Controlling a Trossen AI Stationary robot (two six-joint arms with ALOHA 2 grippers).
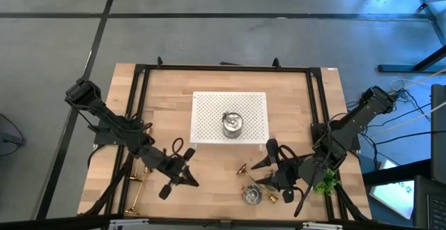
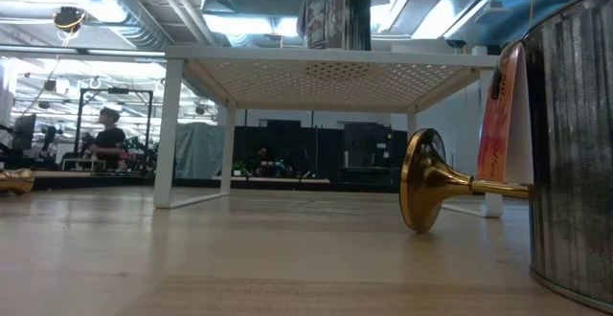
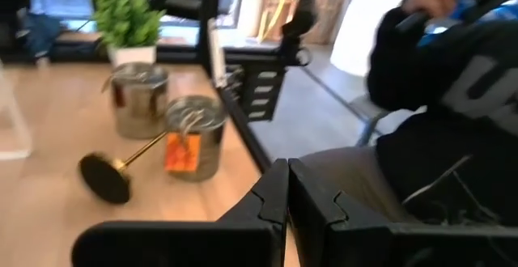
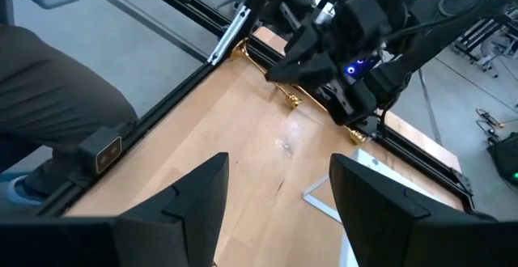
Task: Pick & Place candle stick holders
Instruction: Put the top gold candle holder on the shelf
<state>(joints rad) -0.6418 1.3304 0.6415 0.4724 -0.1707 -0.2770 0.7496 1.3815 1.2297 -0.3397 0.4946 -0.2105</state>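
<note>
A silver holder (image 1: 232, 124) stands on top of the white perforated stand (image 1: 209, 108). Near the front right, a gold candlestick (image 1: 244, 169) lies on its side beside another silver holder (image 1: 252, 195). The left wrist view shows two silver holders (image 3: 194, 133) (image 3: 139, 97) there, with the candlestick (image 3: 109, 174) lying by them. Two more gold candlesticks (image 1: 136, 188) lie at the front left. My left gripper (image 1: 189, 178) is shut and empty, left of the middle. My right gripper (image 1: 261, 166) is open and empty over the front right; bare wood and a corner of the white stand's frame show between its fingers (image 4: 279, 194).
A small green plant (image 1: 324, 183) stands at the front right edge. A black frame (image 1: 139, 77) runs around the tabletop. A seated person (image 3: 453, 97) is close to the table's near side. Bare wood lies between the two grippers.
</note>
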